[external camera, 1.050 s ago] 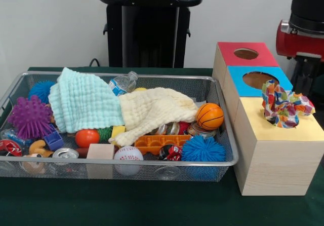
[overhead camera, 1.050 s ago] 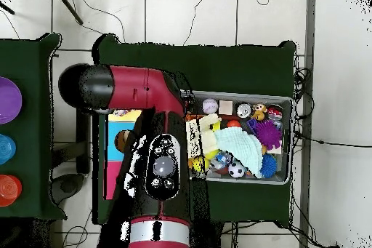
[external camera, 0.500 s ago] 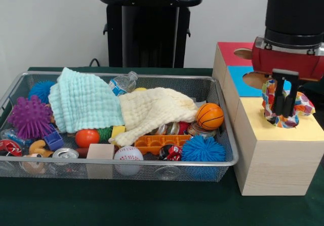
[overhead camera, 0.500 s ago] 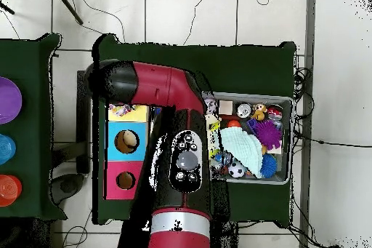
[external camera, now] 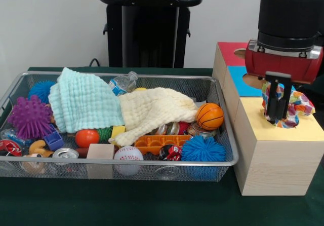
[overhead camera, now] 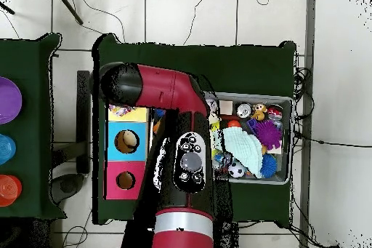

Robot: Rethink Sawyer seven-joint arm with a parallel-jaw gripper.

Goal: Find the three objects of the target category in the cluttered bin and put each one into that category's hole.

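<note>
The claw (external camera: 278, 104) hangs straight down over the yellow section of the wooden box (external camera: 276, 157), directly in front of the multicoloured cloth (external camera: 298, 106) that sits bunched in that section's hole. Both dark fingers show clearly in the front view, close together, and they cover part of the cloth, so I cannot tell whether they grip the fabric. The overhead view does not help: the red arm (overhead camera: 156, 92) hides the claw there.

The cloth is crumpled into a ball with much of it standing proud of the box top, which suggests it has been set on the opening but not pushed through. It lies just behind and beside the claw, touching or nearly so.

Behind the claw lie the blue hole (external camera: 257, 79) and, farther back, the red hole (external camera: 246, 53), both unblocked.

Well off to the side of the claw, on the green worktop (external camera: 152, 205), the wire bin (external camera: 152, 162) holds the rest of the clutter. Two more cloths lie there, a pale green one (external camera: 83, 102) and a cream one (external camera: 154, 109), draped over the balls and cans and so easy to reach from above. If cloths are the target category, these two are probably what remains to fetch.
</note>
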